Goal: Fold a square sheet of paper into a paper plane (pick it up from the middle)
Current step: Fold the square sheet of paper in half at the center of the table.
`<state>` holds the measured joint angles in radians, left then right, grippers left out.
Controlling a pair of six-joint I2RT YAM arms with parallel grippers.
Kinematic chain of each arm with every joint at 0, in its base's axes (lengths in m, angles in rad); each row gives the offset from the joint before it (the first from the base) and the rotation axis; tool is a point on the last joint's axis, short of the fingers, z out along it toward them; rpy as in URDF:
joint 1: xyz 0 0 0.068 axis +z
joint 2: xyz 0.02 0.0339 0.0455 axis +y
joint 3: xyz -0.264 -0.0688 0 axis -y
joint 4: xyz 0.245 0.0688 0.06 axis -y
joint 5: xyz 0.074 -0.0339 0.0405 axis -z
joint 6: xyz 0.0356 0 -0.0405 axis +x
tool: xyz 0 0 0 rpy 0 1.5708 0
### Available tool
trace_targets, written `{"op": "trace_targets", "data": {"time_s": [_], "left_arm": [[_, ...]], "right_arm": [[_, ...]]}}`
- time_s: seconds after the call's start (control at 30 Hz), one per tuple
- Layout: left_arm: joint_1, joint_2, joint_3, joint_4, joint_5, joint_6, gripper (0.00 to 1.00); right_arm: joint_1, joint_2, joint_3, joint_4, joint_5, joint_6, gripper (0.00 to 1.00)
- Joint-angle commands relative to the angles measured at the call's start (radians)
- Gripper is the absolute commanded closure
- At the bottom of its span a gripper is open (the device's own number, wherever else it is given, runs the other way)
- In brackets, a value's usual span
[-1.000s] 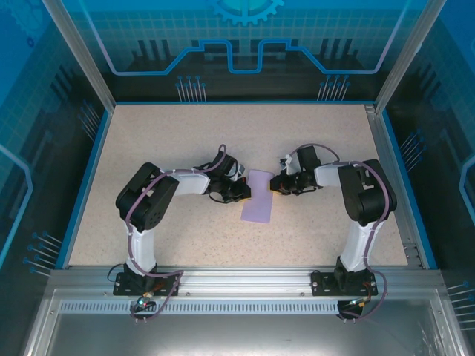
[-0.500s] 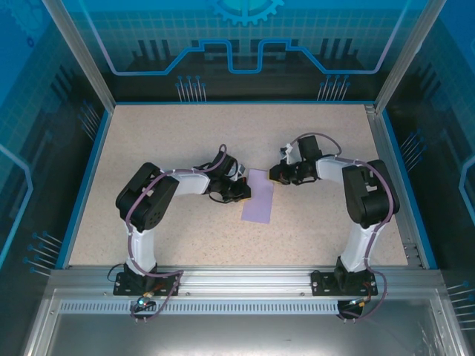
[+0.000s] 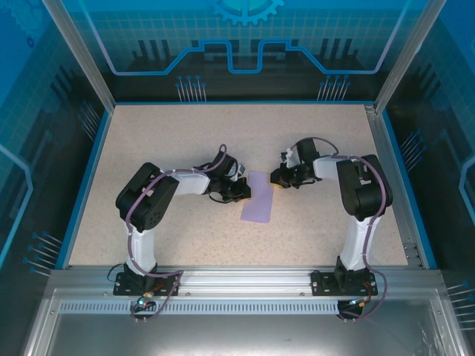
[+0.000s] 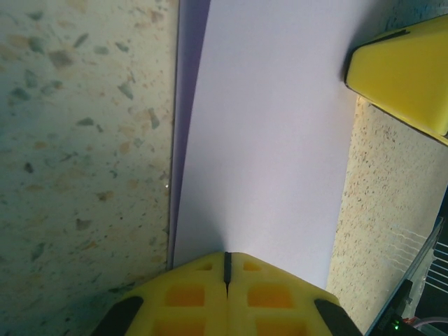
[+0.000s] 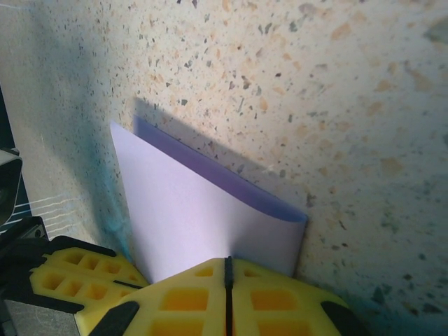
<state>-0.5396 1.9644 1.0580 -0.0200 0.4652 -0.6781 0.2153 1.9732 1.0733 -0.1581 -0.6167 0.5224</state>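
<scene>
On the speckled beige surface (image 3: 171, 148), top view: a thin pale-purple paper sheet (image 3: 258, 200), folded over into a narrow rectangle, lies flat between the two claws. Left claw (image 3: 245, 191) is at its left long edge, tips touching. Right claw (image 3: 276, 178) is at the far right corner, tips touching. Jaw state not readable from up here.

Left wrist view: left claw (image 4: 226, 255) has its yellow jaws pressed together, with just a thin seam between. Sheet (image 4: 273, 140) starts right at the tips and runs straight ahead of the claw. Two layers show: pale top layer, with a darker strip of the under layer along the edge left of the claw. Can't tell if paper is nipped in the seam or just pressed under the tips. Right claw's yellow fingertip (image 4: 402, 77) sits at the sheet's corner, ahead and right.

Right wrist view: right claw (image 5: 226, 260) is closed tight too, seam only. Sheet (image 5: 196, 203) meets its tips and spreads ahead and left. A rounded fold edge runs ahead-right of the tips, casting a shadow on the surface beyond. Pinched or only pressed: can't tell.
</scene>
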Motion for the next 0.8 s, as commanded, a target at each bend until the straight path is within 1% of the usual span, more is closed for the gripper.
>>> {"op": "trace_targets", "data": {"time_s": [0.0,0.1,0.23,0.5,0.6,0.77], "left_arm": [[-0.008,0.027,-0.011,-0.095,-0.036,0.02,1.0],[-0.009,0.025,-0.01,-0.093,-0.037,0.02,1.0],[-0.008,0.025,-0.009,-0.093,-0.035,0.02,1.0],[-0.008,0.021,-0.007,-0.097,-0.034,0.022,1.0],[-0.008,0.018,-0.01,-0.1,-0.033,0.026,1.0],[-0.009,0.016,-0.016,-0.101,-0.032,0.029,1.0]], "right_arm": [[-0.02,-0.058,0.046,-0.063,-0.001,-0.004,0.91],[-0.031,-0.061,0.073,-0.076,-0.013,-0.005,0.91],[-0.033,-0.028,0.099,-0.097,-0.005,-0.012,0.92],[-0.033,0.043,0.081,-0.067,0.011,0.006,0.91],[-0.032,0.071,0.067,-0.062,0.04,0.01,0.92],[-0.033,0.088,0.085,-0.125,0.142,0.013,0.92]]}}
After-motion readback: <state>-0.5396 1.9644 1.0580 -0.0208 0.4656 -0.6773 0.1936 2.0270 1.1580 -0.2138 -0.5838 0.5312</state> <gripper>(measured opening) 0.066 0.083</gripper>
